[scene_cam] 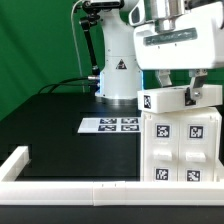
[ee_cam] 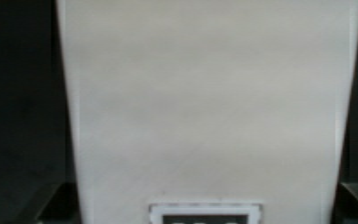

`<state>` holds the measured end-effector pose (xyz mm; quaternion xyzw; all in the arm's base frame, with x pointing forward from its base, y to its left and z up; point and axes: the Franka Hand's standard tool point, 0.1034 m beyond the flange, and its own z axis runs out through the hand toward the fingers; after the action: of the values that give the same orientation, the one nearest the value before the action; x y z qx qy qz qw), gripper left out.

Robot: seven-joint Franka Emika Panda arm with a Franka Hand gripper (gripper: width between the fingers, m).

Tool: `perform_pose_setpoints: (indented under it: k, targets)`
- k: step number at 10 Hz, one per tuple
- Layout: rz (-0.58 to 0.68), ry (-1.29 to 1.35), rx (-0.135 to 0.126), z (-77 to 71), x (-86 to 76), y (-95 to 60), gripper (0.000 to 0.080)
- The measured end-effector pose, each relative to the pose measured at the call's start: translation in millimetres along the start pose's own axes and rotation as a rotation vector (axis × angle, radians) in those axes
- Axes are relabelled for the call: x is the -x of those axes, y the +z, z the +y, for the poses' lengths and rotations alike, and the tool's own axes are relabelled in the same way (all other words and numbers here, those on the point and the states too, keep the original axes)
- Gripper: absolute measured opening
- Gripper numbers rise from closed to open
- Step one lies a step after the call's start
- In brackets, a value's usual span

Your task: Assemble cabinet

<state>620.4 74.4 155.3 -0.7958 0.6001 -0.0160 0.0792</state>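
Nearest the camera, the border rail is running across the front edge of the black table and turning up at the exterior view's left. Just behind it, at the exterior view's right, the cabinet is standing upright with its tagged fronts facing the camera. A tagged upper block is sitting on its top, slightly skewed. The marker board is lying farther back, toward the middle of the table and apart from the cabinet. The arm's base is standing beyond it.

The gripper is hanging straight over that upper block, with its fingers reaching down around it. They are clamping the block. In the wrist view the upper block's pale top is filling the middle of the frame, with a tag at its edge.

The arm seems to be seating or adjusting the upper piece. Doing this well probably calls for keeping the wrist vertical and squaring the block with the body below. It likely also calls for pressing gently, so the tall cabinet is neither tipping nor sliding toward the rail.
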Motion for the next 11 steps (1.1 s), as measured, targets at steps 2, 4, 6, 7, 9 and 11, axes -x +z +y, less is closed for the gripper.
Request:
perform_pose_setpoints:
  k: [2,4,6,7,9,11]
  targets:
    - [-0.003,0.143,-0.001,-0.3,0.8,1.5,0.0560]
    - [0.002,0.223,-0.012,-2.9,1.1,1.8,0.0560]
    - [-0.011,0.373,-0.019,-4.1,2.5,1.7,0.0560]
    - [-0.012,0.379,-0.020,-4.2,2.6,1.7,0.0591]
    - [-0.024,0.330,-0.031,-6.6,3.8,-3.8,0.0758]
    - [-0.042,0.317,-0.055,-9.2,6.8,-19.0,0.0787]
